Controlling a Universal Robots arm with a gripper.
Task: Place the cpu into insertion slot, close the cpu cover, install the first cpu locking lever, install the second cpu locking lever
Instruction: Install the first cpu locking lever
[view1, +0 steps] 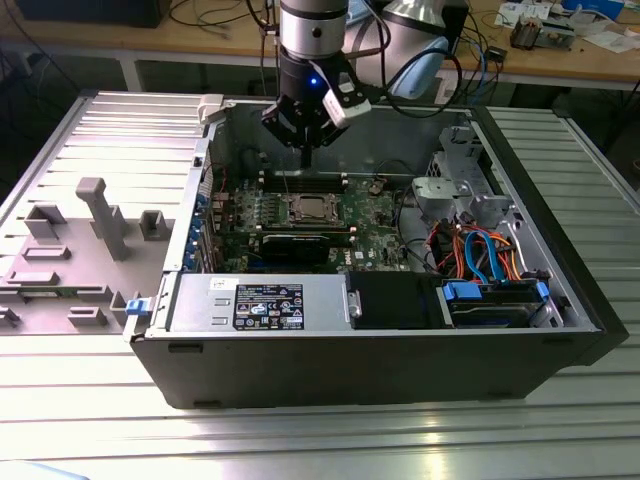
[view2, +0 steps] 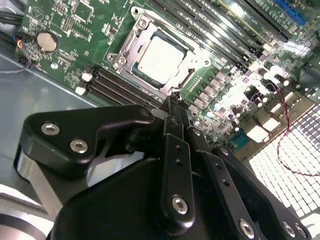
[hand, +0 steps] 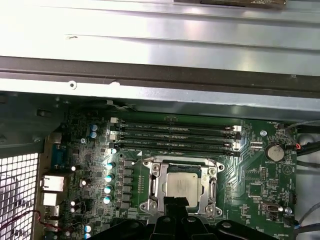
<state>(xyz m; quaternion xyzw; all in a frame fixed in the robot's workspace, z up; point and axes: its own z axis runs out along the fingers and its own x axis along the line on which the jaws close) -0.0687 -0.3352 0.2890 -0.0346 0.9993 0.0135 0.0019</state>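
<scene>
Hovering above an open computer case (view1: 400, 360) on a ribbed metal tabletop (view1: 300, 440): the black tool (view1: 306, 150), pointing straight down toward the green motherboard (view1: 375, 215), well clear of the board and holding nothing. In the second wrist view the tool (view2: 172, 102) with fingers (view2: 176, 125) pressed together into a single narrow tip. Directly below that tip, the insertion slot (view1: 307, 209) in the middle of the board. Seated in the slot, the cpu (view2: 159, 55), silver-grey top facing up, also seen in the first wrist view (hand: 182, 184). Lying flat around the chip, the cpu cover (view2: 131, 42), its window framing the metal top. Beside the socket, four black memory slots (hand: 175, 137) in a row. Alongside the case, a grey parts tray with upright holders lying flat on the tabletop.
</scene>
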